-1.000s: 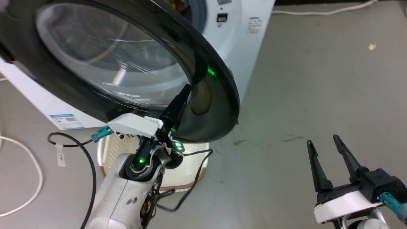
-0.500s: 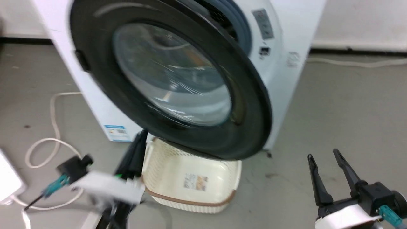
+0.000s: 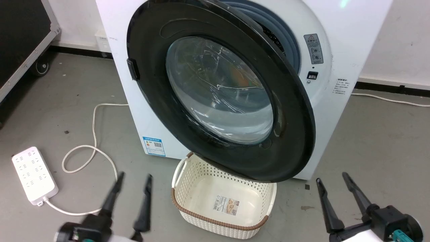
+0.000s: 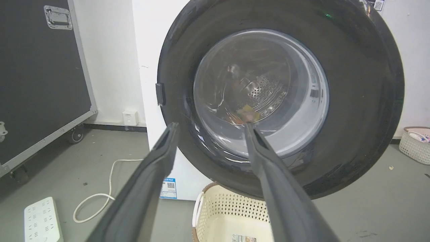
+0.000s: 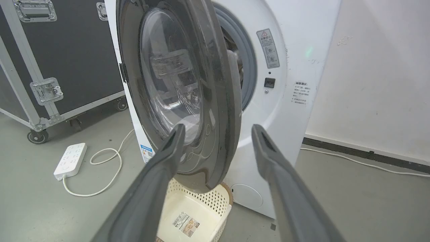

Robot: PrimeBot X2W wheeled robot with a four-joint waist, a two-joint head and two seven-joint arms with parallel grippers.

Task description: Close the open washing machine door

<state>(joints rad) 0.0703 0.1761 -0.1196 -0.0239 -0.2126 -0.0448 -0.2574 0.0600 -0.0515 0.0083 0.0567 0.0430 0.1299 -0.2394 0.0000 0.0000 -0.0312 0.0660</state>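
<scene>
The washing machine door (image 3: 218,90), black-rimmed with a bulging glass bowl, stands ajar on the white washing machine (image 3: 339,30). It is hinged at its left, and its right edge is off the front, with the grey gasket (image 3: 285,37) showing in the gap. Low at the left, my left gripper (image 3: 134,175) is open and well short of the door. From its wrist the left gripper (image 4: 211,125) faces the door (image 4: 356,101) square on. My right gripper (image 3: 331,178) is open at the lower right. The right gripper (image 5: 218,126) looks along the door's edge (image 5: 218,101).
A cream perforated basket (image 3: 188,215) sits on the floor under the door's lower rim. A white power strip (image 3: 33,174) and its cable (image 3: 90,134) lie at the left. A black wheeled case (image 5: 67,50) stands left of the machine, and a second small basket (image 4: 415,143) sits at the far right.
The head camera has risen and pulled back, showing more of the machine. My left gripper has come off the door's lower rim, moved to the lower left and now stands open. The right gripper is still open but has shifted and turned a little.
</scene>
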